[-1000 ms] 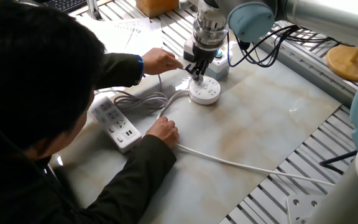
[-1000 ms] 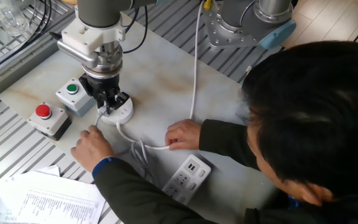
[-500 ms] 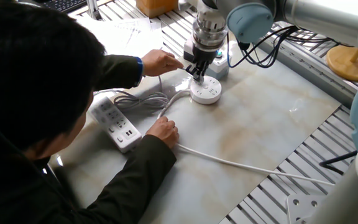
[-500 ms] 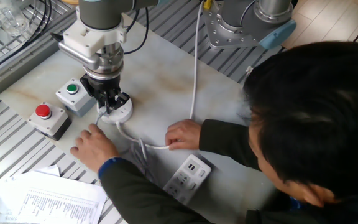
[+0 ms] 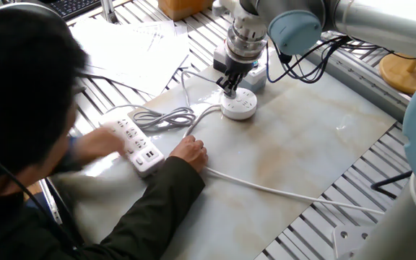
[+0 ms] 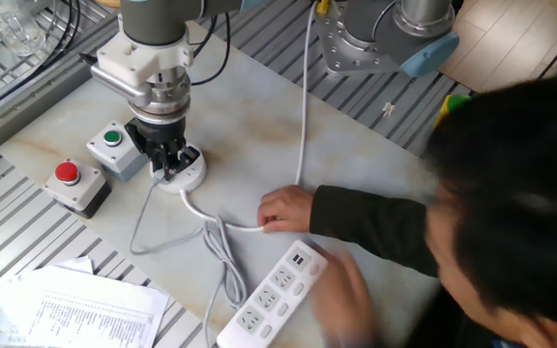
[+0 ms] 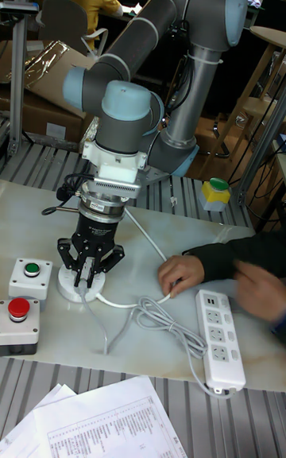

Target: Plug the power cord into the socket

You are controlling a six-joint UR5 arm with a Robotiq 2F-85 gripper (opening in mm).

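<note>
White and round, the socket [image 5: 238,107] sits on the marbled worktop [image 5: 309,144], just in front of a grey box with a green button [image 6: 113,138]; a second box with a red button [image 6: 67,173] stands beside that one. The pincer [image 5: 229,86] points straight down onto the socket's top face, its dark fingers [image 7: 78,265] drawn in close around something small and pale there. Whether that is the plug, and whether it is fully seated, cannot be told, since the fingers hide it. The pincer looks pressed together rather than spread.

From under the pincer the thin grey cord [image 6: 143,215] drops to the worktop, runs out in a loose bend and comes back to a looped bundle [image 5: 166,118] near the strip [image 5: 131,141]. The strip lies flat, well apart from the socket, near the worktop's edge. The socket's own thicker white cable [image 5: 280,191] leaves its side, curves past the bundle and stretches far across the worktop.

A person leans over the near side. One hand [image 5: 188,152] rests on the worktop, pressing down on the thick cable just beside the strip. The other hand [image 7: 256,285] is a blur next to the strip, so its grip cannot be made out. Printed papers [image 6: 75,314] lie on the slatted frame by the worktop's edge.
</note>
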